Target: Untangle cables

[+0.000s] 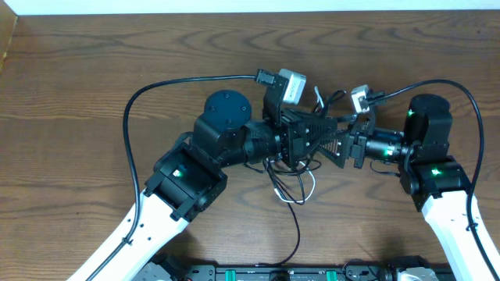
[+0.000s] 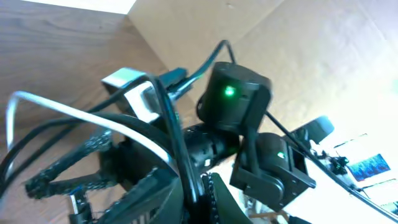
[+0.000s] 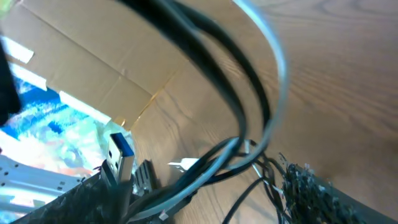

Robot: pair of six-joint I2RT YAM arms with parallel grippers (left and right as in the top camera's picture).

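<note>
Meeting nose to nose over the middle of the brown wooden table, the left gripper and the right gripper stand just beside each other in the overhead view; the cables are bunched between and under them, with loops hanging toward the near edge, a white cord among the black ones and one black strand trailing on toward the bottom; from above I cannot tell how the jaws stand, for the wrists cover them.

In the left wrist view the left gripper shows its jaws drawn close, with only a slit between them, and a black cord runs down into that slit, seemingly pinched; the white cord arcs across in front; the right arm with a green light faces the camera; behind lie the table and pale cardboard.

In the right wrist view the right gripper has its fingers spread far apart at the bottom corners; the cables sweep over in a blurred loop and run down beside the left-hand finger, where a plug with a blue tongue sits; I cannot tell whether they touch the pads; wood grain of the table fills the right, cardboard the left.
</note>
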